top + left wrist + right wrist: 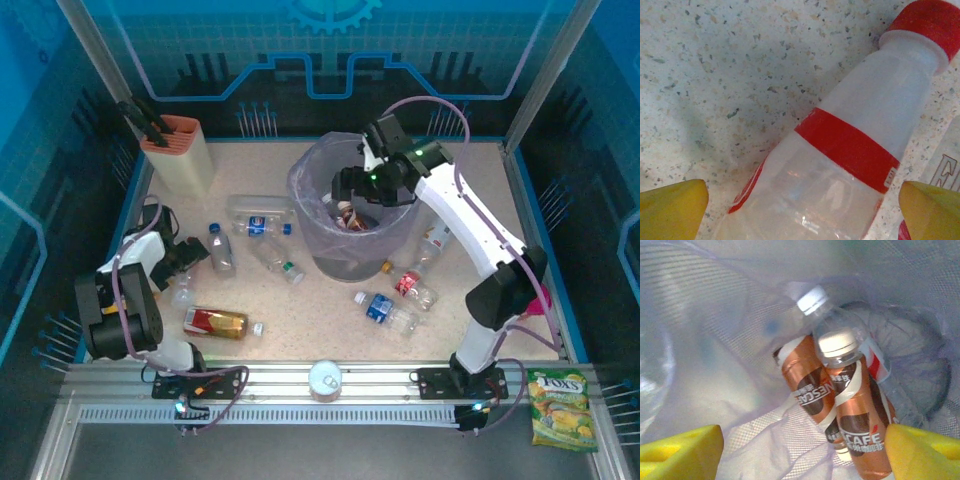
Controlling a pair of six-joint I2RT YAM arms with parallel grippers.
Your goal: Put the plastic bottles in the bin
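Clear plastic bottles lie on their sides left and right of the upright, bag-lined grey-lavender bin, an amber-red bottle lies near-left, and three others rest inside the bin.

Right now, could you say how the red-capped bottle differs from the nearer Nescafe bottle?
The red-capped bottle is clear with a red band; the Nescafe bottle is copper-wrapped and white-capped. The red-capped bottle lies on the table; the Nescafe bottle is in the bin. Both are capped.

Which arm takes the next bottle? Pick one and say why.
Left. The left gripper, open, straddles a red-capped bottle lying on the table. The right gripper hangs open above the bin, up off the table.
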